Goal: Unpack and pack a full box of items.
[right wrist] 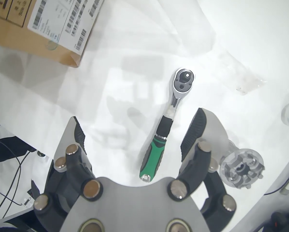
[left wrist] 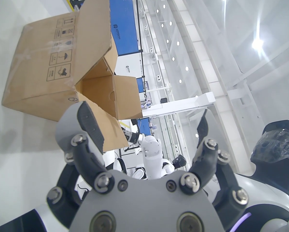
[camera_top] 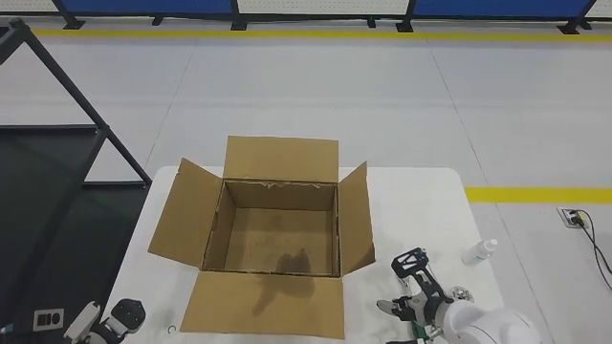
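An open cardboard box (camera_top: 277, 229) stands mid-table with all flaps spread, and its inside looks bare. A ratchet wrench (right wrist: 167, 124) with a green handle lies on the white table to the right of the box. My right gripper (right wrist: 137, 119) hovers open just above it, one finger on each side of the handle, touching nothing. That gripper (camera_top: 406, 287) sits near the table's front right. My left gripper (left wrist: 145, 117) is open and holds nothing, well above the table at the front left corner (camera_top: 122, 315), facing the box's side (left wrist: 45, 66).
A round metal fitting (right wrist: 242, 167) lies close beside one right finger. A clear plastic bag (right wrist: 241, 78) lies beyond the wrench. A small white bottle (camera_top: 481, 251) stands near the table's right edge. A dark frame (camera_top: 67, 143) stands left of the table.
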Motion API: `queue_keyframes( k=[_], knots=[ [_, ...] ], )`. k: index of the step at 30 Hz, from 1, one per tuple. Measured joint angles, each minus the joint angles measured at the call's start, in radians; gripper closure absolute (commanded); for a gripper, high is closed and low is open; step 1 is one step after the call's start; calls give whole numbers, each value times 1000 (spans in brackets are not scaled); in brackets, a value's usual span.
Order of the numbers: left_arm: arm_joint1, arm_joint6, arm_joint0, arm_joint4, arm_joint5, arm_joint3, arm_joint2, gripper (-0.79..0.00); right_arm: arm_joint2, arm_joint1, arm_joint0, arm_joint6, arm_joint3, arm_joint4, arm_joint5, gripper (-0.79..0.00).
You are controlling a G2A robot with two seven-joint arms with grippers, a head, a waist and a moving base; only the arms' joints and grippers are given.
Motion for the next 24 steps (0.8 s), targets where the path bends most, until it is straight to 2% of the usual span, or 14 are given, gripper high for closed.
queue_keyframes(
  k=[10, 17, 19, 21, 23, 24],
  knots=[
    [0, 1, 0, 0, 1, 0, 0, -785, 1, 0, -3, 0, -2, -3, -1, -785],
    [-4, 30, -3, -3, 12, -14, -3, -785, -4, 2, -9, -50, 62, -28, 12, -785],
    [-5, 31, -2, -4, 12, -13, -4, -785, 5, 3, -11, -52, 73, -24, 11, -640],
    [-4, 31, -2, -4, 12, -13, -4, -785, 12, 5, -11, -52, 83, -23, 11, -591],
    [-4, 30, -3, -4, 12, -13, -4, -785, 14, 5, -8, -53, 94, -21, 16, -603],
    [-4, 30, -3, -3, 12, -13, -4, -785, 14, 6, -6, -53, 100, -21, 19, -634]
  ],
)
